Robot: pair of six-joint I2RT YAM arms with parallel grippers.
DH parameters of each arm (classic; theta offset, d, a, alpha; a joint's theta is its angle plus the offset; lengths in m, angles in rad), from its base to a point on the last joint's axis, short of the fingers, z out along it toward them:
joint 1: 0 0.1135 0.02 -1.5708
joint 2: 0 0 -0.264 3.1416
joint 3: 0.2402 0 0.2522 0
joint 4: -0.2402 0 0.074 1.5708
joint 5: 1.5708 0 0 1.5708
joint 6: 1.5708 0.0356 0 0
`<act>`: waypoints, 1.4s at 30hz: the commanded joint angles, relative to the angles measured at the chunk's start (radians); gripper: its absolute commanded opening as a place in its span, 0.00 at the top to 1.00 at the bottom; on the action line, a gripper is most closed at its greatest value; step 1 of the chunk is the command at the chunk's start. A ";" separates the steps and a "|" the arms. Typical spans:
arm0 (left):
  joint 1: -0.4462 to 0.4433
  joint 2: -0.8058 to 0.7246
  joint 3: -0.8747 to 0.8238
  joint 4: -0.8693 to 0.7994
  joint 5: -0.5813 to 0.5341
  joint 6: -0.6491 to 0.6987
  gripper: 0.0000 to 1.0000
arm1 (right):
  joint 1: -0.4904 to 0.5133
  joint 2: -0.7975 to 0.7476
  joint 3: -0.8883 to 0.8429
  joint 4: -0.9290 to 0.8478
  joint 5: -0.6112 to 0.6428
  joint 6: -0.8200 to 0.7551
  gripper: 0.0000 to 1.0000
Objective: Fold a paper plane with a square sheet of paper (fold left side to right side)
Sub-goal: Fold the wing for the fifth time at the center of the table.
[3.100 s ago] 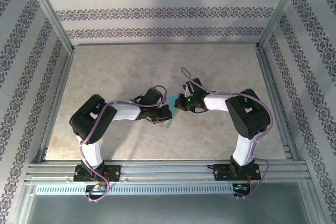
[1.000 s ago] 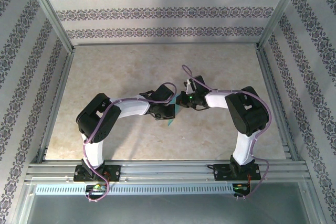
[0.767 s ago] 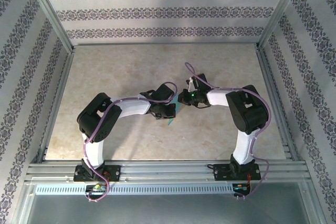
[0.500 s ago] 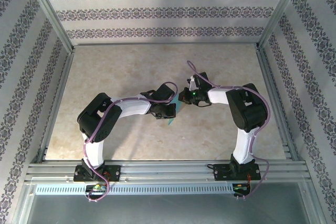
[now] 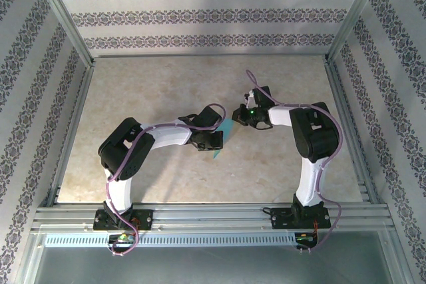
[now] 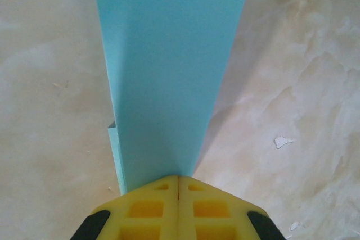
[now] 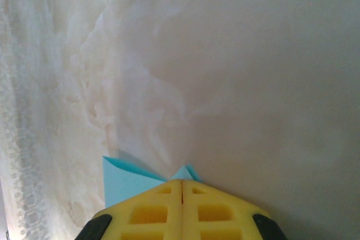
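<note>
The square sheet of paper (image 6: 169,71) is cyan-blue and folded into a long, narrow strip with layered edges. It runs forward from my left gripper (image 6: 178,177), whose yellow jaws are shut on its near end. From above, the paper (image 5: 225,130) slants between the two grippers at mid-table, its lower tip poking out below the left gripper (image 5: 217,140). My right gripper (image 5: 239,116) sits just right of it, jaws pressed together. In the right wrist view a small cyan corner (image 7: 185,172) sticks out at the jaw seam of the right gripper (image 7: 181,181), and a flap (image 7: 121,186) shows to its left.
The beige marbled tabletop (image 5: 166,84) is fenced by aluminium rails (image 5: 80,111) and patterned walls (image 5: 213,14). Small white flecks (image 6: 283,140) mark the surface to the right of the paper.
The right gripper has moved forward and to the right, away from the left one, and more cyan paper shows between them. The left arm has stayed nearly still over the last second.
</note>
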 commanded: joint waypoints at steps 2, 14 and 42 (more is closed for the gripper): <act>-0.014 0.058 -0.037 -0.165 -0.048 0.019 1.00 | -0.025 0.044 0.043 -0.004 0.076 -0.020 1.00; -0.019 0.050 -0.037 -0.157 -0.052 0.016 1.00 | -0.068 -0.094 0.032 -0.073 0.079 -0.056 1.00; -0.027 0.037 -0.035 -0.153 -0.065 0.016 1.00 | 0.176 -0.124 -0.172 0.028 -0.013 0.189 1.00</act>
